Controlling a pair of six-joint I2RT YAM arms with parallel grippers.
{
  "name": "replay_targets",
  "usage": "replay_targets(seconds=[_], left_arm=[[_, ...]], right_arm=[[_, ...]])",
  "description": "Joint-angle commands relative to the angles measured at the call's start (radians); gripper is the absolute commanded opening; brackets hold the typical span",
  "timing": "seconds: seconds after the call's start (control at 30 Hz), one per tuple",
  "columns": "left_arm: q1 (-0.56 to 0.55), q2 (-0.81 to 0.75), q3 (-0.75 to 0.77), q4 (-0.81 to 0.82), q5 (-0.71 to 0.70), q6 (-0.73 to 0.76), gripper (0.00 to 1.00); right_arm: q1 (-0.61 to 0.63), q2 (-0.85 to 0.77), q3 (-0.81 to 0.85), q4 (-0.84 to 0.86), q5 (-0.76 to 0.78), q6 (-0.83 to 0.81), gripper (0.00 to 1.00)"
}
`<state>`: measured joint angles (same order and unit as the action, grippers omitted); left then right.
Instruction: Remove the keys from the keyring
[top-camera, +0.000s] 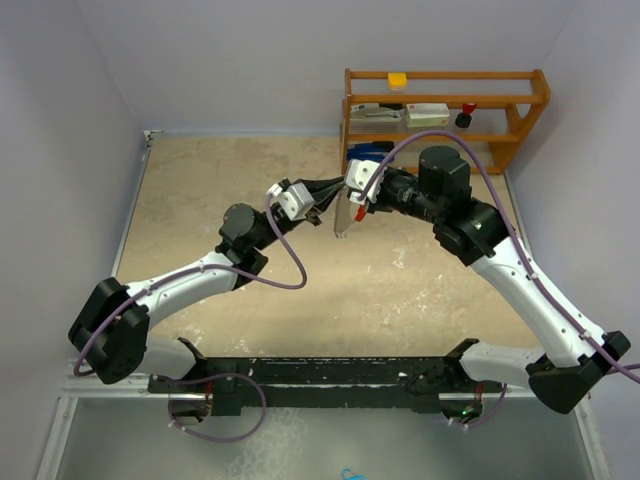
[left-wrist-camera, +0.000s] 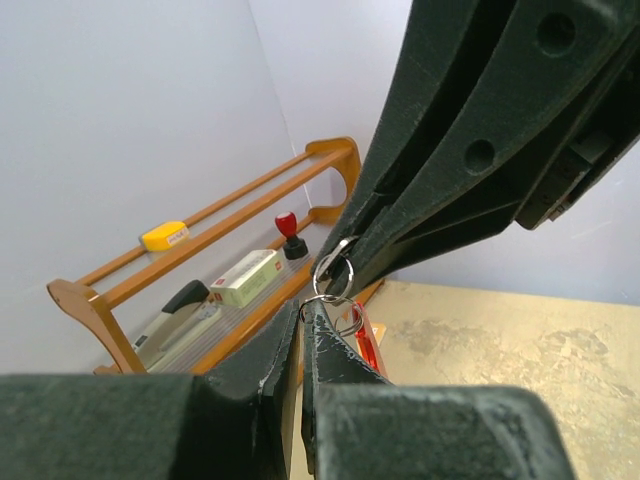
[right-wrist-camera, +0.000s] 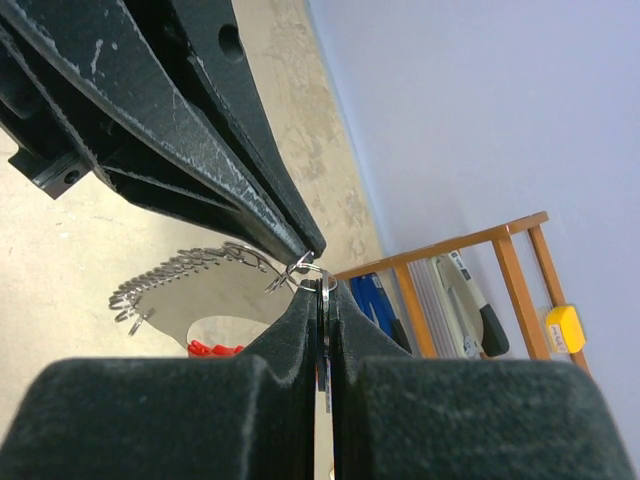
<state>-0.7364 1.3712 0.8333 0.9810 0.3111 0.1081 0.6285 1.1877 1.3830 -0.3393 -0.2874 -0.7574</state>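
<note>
**Keyring held aloft between both grippers; separation not yet achieved**

Location: both arms meet in the air just in front of the wooden rack (top-camera: 445, 75), off its left end. The keyring (right-wrist-camera: 215, 290) hangs there, clear of the table (top-camera: 220, 200), with its ridged silvery arc below the grippers and its red strip on the side away from the rack.

Left gripper (left-wrist-camera: 303, 315): fingers pressed together on a small split ring (left-wrist-camera: 328, 299) at the junction.

Right gripper (right-wrist-camera: 325, 300): fingers pressed together on a thin bright strip seen edge-on, judged to be one of the keys (right-wrist-camera: 325, 345). This identification is probable, not certain.

Step in hand: the working-off stage. The two tips stand almost touching, with the wire loops linked between them.

Next move: one arm should hold steady while the other makes a small, controlled pull or twist. This should feed the key along the coil without dropping either piece.

Risk: the grips are fine and a slip is plausible.
</note>
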Motion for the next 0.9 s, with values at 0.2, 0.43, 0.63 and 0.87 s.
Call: replay_targets(seconds=[0.2, 0.43, 0.63, 0.87], left_arm=[[-0.005, -0.06, -0.013, 0.127, -0.068, -0.022, 0.0], [-0.005, -0.062, -0.036, 0.199, -0.066, -0.054, 0.0], [-0.005, -0.057, -0.042, 0.256, -0.064, -0.09, 0.0], [-0.006, -0.052, -0.054, 0.324, -0.083, -0.115, 0.0]], right_arm=[[0.005, -0.035, -0.007, 0.06, -0.029, 0.021, 0.0], [0.005, -0.036, -0.012, 0.06, -0.036, 0.021, 0.0], [0.005, -0.036, -0.013, 0.063, -0.045, 0.024, 0.0], [0.005, -0.032, -0.018, 0.067, -0.054, 0.024, 0.0]])
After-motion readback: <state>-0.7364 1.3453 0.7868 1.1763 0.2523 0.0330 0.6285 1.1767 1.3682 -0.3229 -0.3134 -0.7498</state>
